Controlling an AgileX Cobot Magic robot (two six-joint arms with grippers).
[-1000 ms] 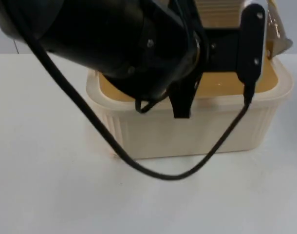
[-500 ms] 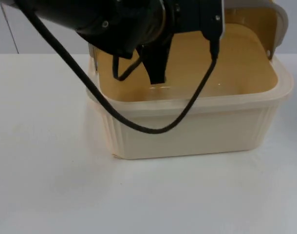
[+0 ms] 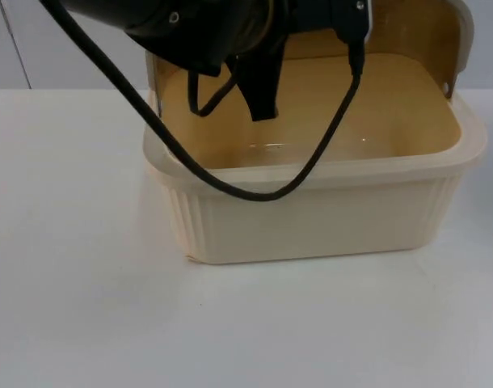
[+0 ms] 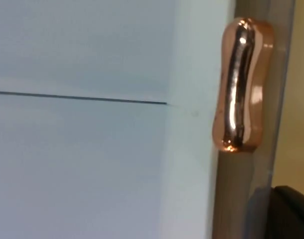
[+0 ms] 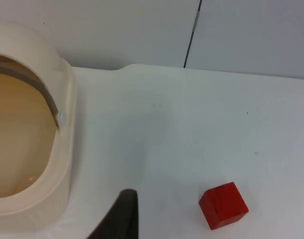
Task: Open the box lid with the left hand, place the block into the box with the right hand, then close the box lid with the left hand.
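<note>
Top view: a cream plastic box (image 3: pixel 311 218) with ribbed side walls stands on the white table top (image 3: pixel 85 307), toward its far edge by the grey partition wall (image 3: pixel 12 48). The box is open; its tan interior is exposed, and the lid (image 3: pixel 452 40) stands raised along the box's far side, a curved corner of it visible above the far right of the rim. The left arm (image 3: pixel 190 24) reaches across over the far left part of the box, with one black finger of the left gripper (image 3: pixel 259 81) hanging above the interior; whether that gripper is parted or closed cannot be told from here. Left wrist view: a shiny copper-coloured, peanut-shaped knob (image 4: pixel 241 84) is fixed on a grey-beige strip of the lid (image 4: pixel 236 199), seen against the partition wall (image 4: pixel 82 50); a black fingertip lies just beside that strip, but contact with the knob or lid cannot be judged. Right wrist view: a red cube-shaped block (image 5: pixel 224 204) rests on the table top (image 5: pixel 192 124), well apart from the box (image 5: pixel 62 149), whose rounded cream rim and tan interior appear to one side together with a grey band of the lid's edge. A black fingertip of the right gripper (image 5: pixel 123 214) stands over the table between box and block, touching neither; its finger spacing cannot be determined. The block lies outside the box, to the box's right.
</note>
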